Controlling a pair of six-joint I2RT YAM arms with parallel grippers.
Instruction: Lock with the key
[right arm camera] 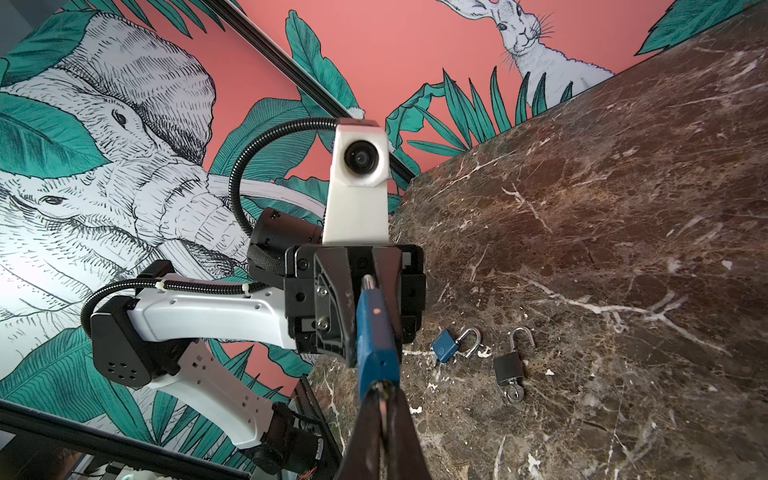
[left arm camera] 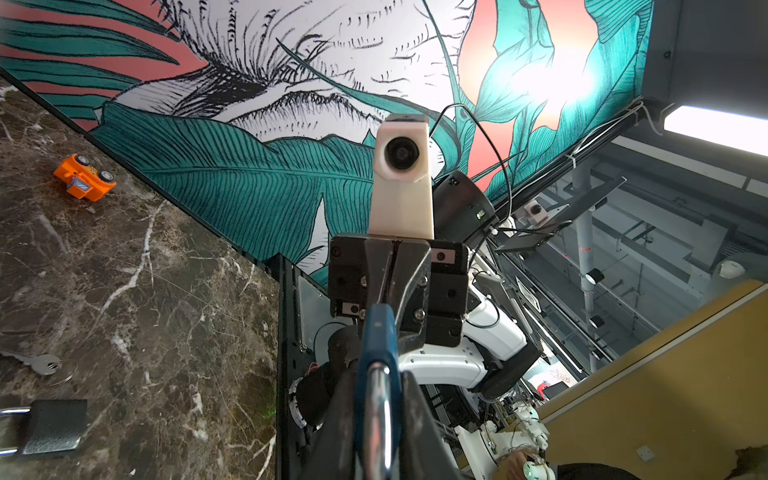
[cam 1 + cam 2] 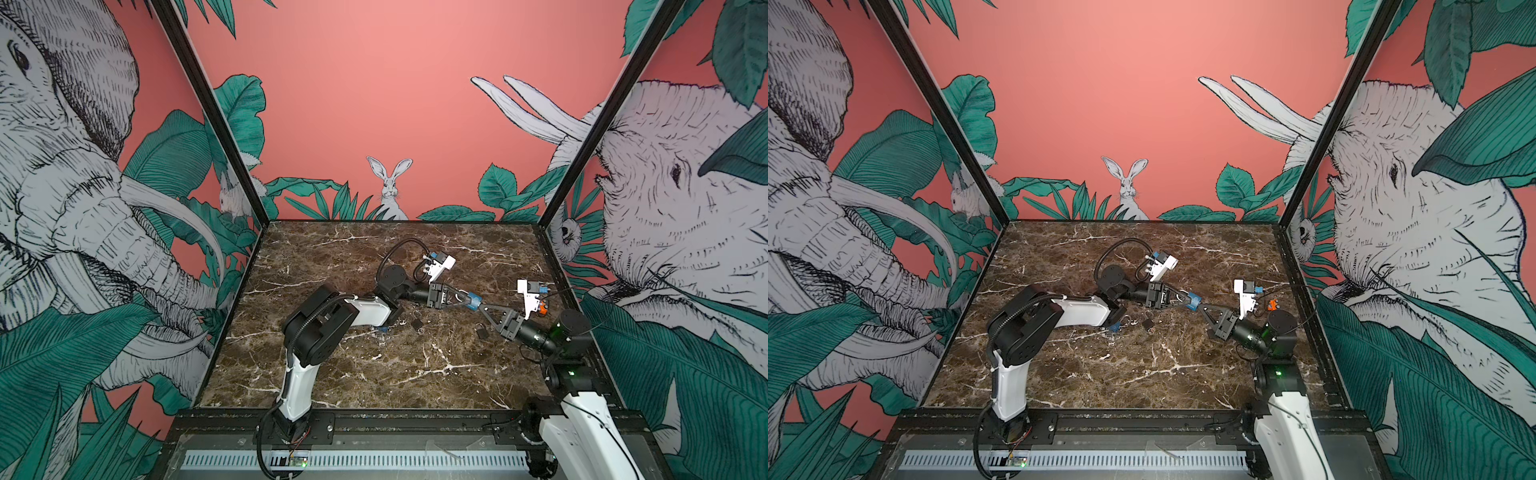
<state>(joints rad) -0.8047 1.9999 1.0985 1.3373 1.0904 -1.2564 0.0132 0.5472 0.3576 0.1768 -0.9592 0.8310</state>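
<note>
Left fingers are pinching the lock by its shackle end, the chrome shackle running back between them; right fingers are pressed together on a thin metal sliver at the keyhole end, which I judge to be the key. I have the lock in the air above the worktop, near the orange car on its left-arm side. Also on that side of the car lie a black lock, a second black lock with a key ring and a spare blue lock. My worry is the turn: if my two wrists are off one line, twisting will lever the key sideways and bend it or pop it out. The left hold is on a slick, narrow end, so the lock may spin with the key instead of resisting. I cannot tell whether the shackle is pushed home; if not, turning locks nothing
</note>
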